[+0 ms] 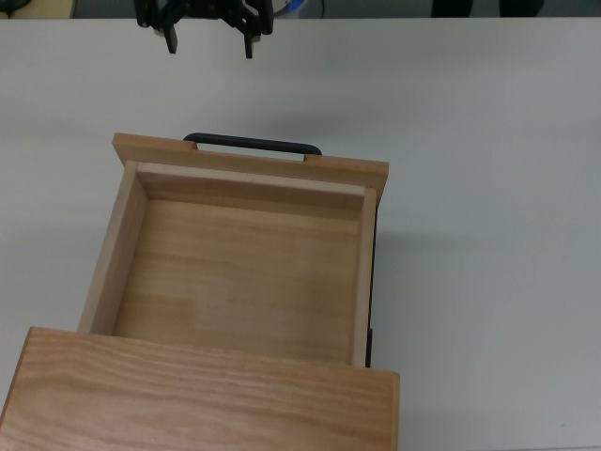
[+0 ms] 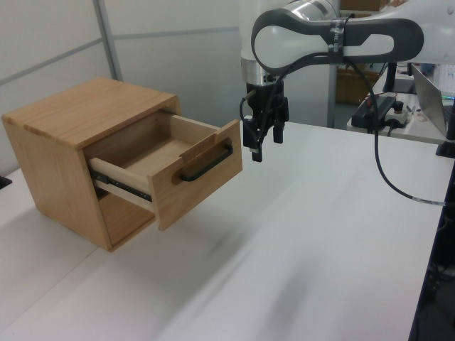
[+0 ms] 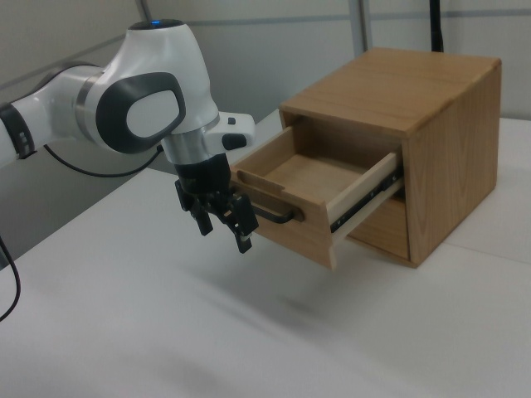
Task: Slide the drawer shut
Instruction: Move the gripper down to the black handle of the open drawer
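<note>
One drawer (image 1: pixel 239 272) is pulled well out of the wooden cabinet (image 2: pixel 67 117), its inside bare wood and its black bar handle (image 1: pixel 252 145) facing the robot. Hand (image 1: pixel 208 42) hangs a bit in front of that handle above the white surface (image 1: pixel 488 235), not touching it, fingers (image 1: pixel 250 44) spread apart and holding nothing.

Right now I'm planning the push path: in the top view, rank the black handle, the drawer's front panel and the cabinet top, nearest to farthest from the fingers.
1. Black handle, just below the gripper.
2. Front panel, directly behind the handle.
3. Cabinet top, at the top view's bottom edge, past the open drawer.
</note>
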`<state>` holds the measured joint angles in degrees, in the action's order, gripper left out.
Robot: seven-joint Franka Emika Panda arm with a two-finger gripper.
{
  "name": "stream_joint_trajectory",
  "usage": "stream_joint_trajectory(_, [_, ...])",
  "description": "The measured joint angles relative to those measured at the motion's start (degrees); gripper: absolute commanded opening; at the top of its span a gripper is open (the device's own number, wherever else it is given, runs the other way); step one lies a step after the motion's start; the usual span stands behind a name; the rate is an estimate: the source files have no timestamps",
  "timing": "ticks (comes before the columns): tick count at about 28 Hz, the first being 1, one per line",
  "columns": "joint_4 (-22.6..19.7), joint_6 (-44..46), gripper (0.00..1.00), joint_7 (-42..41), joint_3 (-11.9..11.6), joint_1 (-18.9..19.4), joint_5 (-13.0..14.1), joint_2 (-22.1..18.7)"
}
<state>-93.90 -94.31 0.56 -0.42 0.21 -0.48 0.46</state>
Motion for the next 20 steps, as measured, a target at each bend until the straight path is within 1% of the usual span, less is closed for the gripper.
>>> stream_joint_trajectory(2, [0.0, 0.0, 0.62, 0.0, 0.0, 0.0, 0.0, 0.0])
stream_joint_trajectory(4, [0.0, 0.0, 0.36, 0.0, 0.0, 0.0, 0.0, 0.1])
stream_joint_trajectory(5, [0.0, 0.0, 0.11, 0.0, 0.0, 0.0, 0.0, 0.2])
stream_joint_trajectory(6, [0.0, 0.0, 0.01, -0.1, 0.0, 0.0, 0.0, 0.3])
stream_joint_trajectory(20, [0.0, 0.0, 0.00, -0.2, 0.1, 0.0, 0.0, 0.6])
